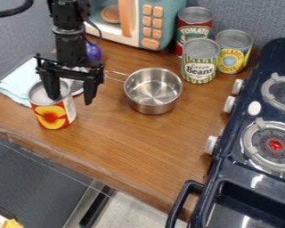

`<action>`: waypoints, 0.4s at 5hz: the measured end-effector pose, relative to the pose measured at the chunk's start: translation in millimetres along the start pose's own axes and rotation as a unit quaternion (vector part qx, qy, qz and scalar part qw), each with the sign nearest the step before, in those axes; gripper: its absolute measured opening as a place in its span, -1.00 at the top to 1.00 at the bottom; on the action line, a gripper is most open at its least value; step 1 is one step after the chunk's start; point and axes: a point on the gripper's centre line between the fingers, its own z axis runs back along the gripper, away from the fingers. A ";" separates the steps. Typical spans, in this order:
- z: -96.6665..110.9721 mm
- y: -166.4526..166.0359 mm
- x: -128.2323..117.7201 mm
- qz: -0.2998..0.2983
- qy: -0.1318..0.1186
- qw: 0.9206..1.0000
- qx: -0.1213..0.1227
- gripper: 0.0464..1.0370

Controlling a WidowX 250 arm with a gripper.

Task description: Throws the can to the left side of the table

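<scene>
The tool (71, 99) hangs spread wide at left; one finger overlaps the fruit can (52, 115). A metal pot (152, 104) sits right of both.

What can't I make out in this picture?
All in the camera view:
- Purple object: full shape, behind the black robot arm.
- Light-blue cloth: part, behind the metal can with an orange-fruit label.
- Whether the black gripper touches that can: their overlap hides it.
- Teal toy microwave: top, cut off by the upper edge.
</scene>
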 end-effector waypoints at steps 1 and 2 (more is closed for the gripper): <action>-1.1 -19.1 -10.4 -0.026 -0.010 0.999 0.022 -0.92; -4.3 -49.4 -38.2 -0.073 -0.032 0.997 0.008 -0.93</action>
